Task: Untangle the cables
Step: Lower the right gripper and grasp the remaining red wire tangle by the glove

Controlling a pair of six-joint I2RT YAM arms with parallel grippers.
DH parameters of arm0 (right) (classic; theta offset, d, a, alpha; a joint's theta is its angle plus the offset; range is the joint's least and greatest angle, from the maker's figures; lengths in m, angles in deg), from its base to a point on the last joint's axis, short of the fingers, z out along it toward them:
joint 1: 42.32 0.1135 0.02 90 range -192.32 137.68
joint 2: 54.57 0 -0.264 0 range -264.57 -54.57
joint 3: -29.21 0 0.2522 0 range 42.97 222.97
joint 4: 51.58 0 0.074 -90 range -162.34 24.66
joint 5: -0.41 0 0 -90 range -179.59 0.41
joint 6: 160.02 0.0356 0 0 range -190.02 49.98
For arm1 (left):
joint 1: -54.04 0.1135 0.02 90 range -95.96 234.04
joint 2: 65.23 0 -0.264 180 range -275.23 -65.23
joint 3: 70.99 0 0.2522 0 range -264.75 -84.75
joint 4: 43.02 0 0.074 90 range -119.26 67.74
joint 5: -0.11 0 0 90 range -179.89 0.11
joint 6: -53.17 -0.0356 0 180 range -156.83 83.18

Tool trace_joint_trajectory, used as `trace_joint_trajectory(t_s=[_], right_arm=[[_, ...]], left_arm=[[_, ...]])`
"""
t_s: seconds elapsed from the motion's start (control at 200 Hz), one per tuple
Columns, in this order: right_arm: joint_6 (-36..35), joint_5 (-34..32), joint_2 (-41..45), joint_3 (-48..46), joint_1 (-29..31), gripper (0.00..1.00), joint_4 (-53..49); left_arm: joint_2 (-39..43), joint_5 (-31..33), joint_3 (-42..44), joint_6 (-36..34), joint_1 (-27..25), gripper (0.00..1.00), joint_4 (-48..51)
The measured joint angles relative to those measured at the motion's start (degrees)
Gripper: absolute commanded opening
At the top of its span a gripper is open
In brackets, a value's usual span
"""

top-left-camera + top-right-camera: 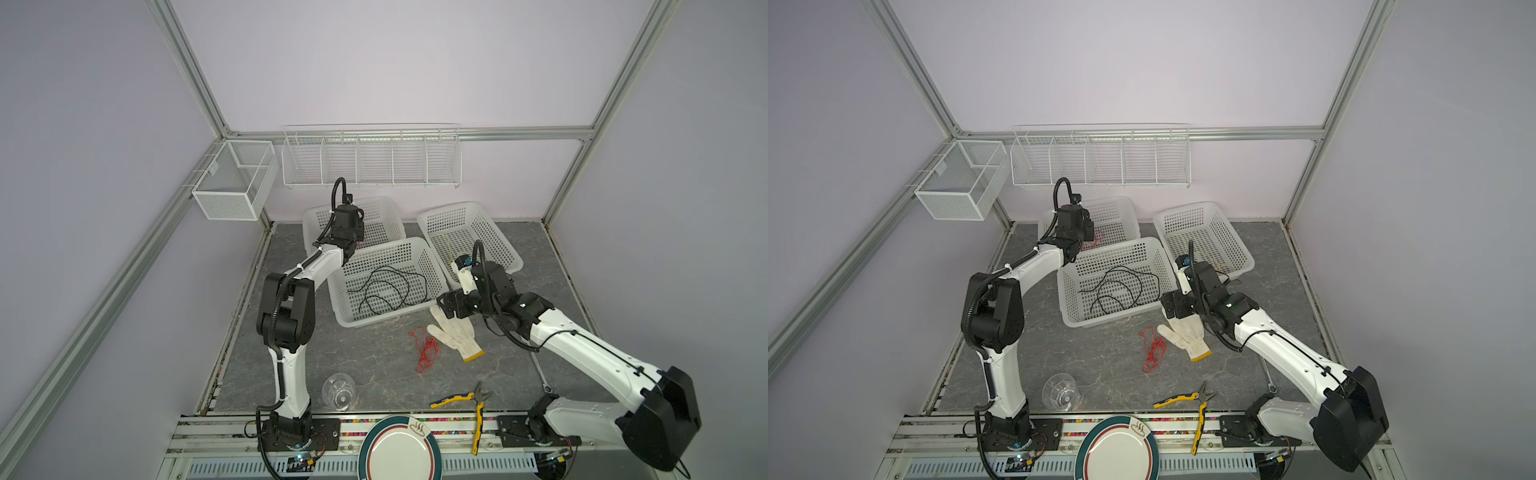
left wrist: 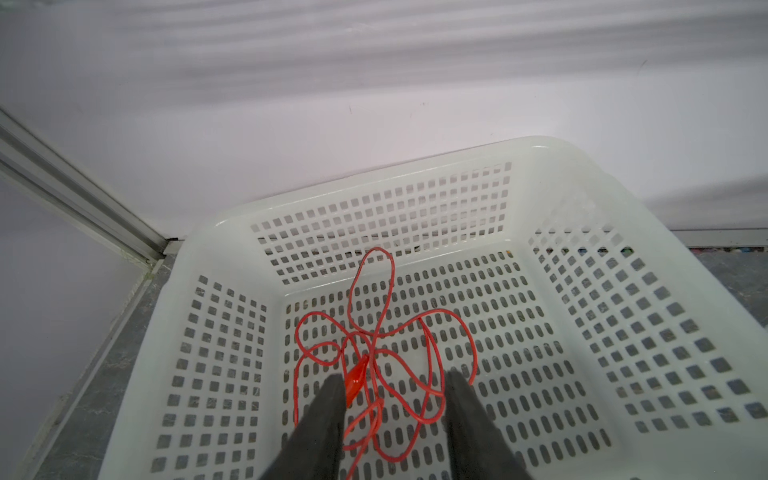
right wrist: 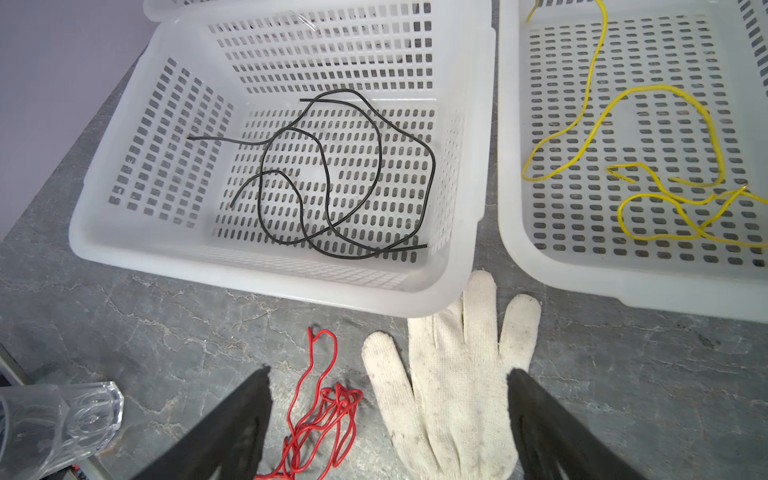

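Left claw: your left claw is part open and grips nothing; the red cable lies in loose loops between its fingers, in the perforated plastic back basket.
Right claw: your right claw is wide open and empty, over the knit glove and the red tangle on the marbled desk.
Red tangle axis: runs from the middle basket toward the desk front.
Black cable: curls in the middle basket.
Yellow cable: in the right basket.

Noted in a top view: white glove flat right of centre, just beside front basket. Yellow-handled pliers lower right, handles spread. Clear glass lower centre. Plate at bottom edge. Wire rack on back wall.
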Motion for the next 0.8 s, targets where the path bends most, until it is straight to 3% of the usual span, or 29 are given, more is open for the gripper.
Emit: trace_joint_trajectory(t_s=[0.15,0.28,0.58,0.8], right_arm=[[0.0,-0.9,0.0,-0.4,0.2,0.88,-0.9],[-0.1,-1.0,-0.3,-1.8,1.0,0.85,-2.1],[0.8,1.1,-5.2,-6.9,6.5,0.78,-3.2],[5.0,3.3,-9.2,-10.5,7.9,0.73,-0.5]], left_arm=[[2.2,-3.2,2.3,0.7,0.0,0.47,1.9],[8.8,-7.6,7.5,1.1,-1.0,0.48,2.7],[27.8,-9.4,21.8,0.9,-14.4,0.48,-1.3],[35.3,-9.3,34.4,3.6,-19.0,0.48,-4.6]])
